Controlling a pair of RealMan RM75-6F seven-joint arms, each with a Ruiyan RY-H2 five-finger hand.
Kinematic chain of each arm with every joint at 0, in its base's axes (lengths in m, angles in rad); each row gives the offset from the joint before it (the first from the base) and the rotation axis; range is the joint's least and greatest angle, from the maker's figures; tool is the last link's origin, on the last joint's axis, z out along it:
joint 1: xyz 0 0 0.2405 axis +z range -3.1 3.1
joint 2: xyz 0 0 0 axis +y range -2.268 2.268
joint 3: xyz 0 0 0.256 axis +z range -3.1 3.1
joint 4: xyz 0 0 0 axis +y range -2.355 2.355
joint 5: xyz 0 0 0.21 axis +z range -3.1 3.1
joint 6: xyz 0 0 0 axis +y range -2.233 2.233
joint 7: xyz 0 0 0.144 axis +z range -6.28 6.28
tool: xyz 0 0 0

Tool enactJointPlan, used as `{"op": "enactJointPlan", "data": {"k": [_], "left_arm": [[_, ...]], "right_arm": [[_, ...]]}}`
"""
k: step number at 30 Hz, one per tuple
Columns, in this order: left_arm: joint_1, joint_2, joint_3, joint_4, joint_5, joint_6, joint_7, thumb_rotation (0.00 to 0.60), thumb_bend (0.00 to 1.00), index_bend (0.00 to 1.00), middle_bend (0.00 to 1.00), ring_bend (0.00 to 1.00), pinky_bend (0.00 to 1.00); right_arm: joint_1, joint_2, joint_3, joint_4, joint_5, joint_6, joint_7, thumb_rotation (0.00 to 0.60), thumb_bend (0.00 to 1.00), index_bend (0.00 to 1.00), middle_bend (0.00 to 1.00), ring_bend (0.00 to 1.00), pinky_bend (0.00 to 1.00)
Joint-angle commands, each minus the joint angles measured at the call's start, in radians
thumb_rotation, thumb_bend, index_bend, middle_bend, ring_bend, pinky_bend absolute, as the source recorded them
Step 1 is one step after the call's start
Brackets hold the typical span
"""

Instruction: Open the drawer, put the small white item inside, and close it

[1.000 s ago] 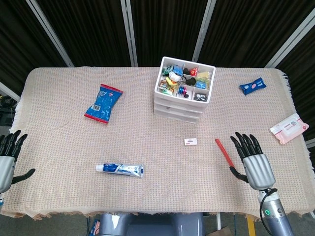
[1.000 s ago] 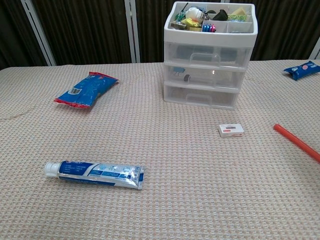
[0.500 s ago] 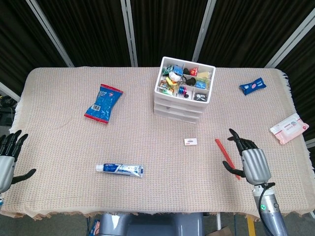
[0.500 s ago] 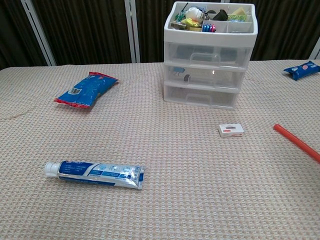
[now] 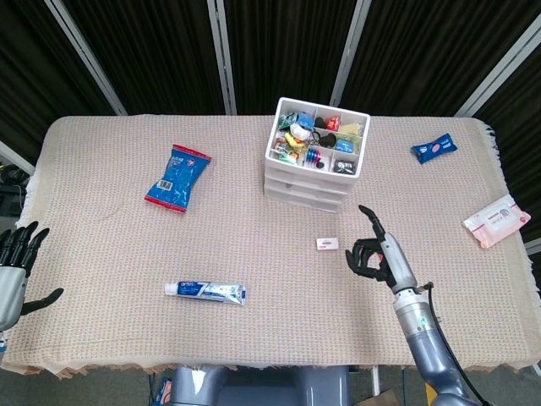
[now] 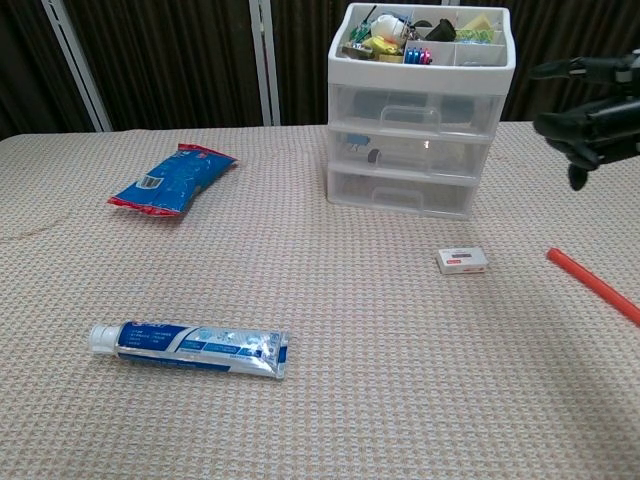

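Hovering right hand (image 5: 378, 255), fingers (image 6: 560, 122) loosely curled, holding nothing, beside small white item (image 5: 328, 244).

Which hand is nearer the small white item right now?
The right hand. It hangs just right of the small white item, not touching it. The left hand sits at the table's far left edge.

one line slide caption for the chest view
Right hand raised beside the closed drawer unit; small white item lies on the table.
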Motion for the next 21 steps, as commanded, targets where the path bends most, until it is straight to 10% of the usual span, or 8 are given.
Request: {"op": "enactJointPlan", "data": {"k": [1, 21], "left_arm": [[0.0, 0.001, 0.0, 0.0, 0.0, 0.0, -0.003, 0.6, 0.13, 0.07, 0.0, 0.0, 0.0], [-0.009, 0.013, -0.003, -0.01, -0.015, -0.022, -0.032, 0.6, 0.13, 0.07, 0.0, 0.0, 0.0]], "right_arm": [[0.104, -0.052, 0.077, -0.009, 0.154, -0.083, 0.053, 0.6, 0.4, 0.04, 0.73, 0.74, 0.61], [0.35, -0.342, 0.179, 0.275, 0.466, -0.052, 0.073, 0.6, 0.41, 0.04, 0.74, 0.74, 0.61]]}}
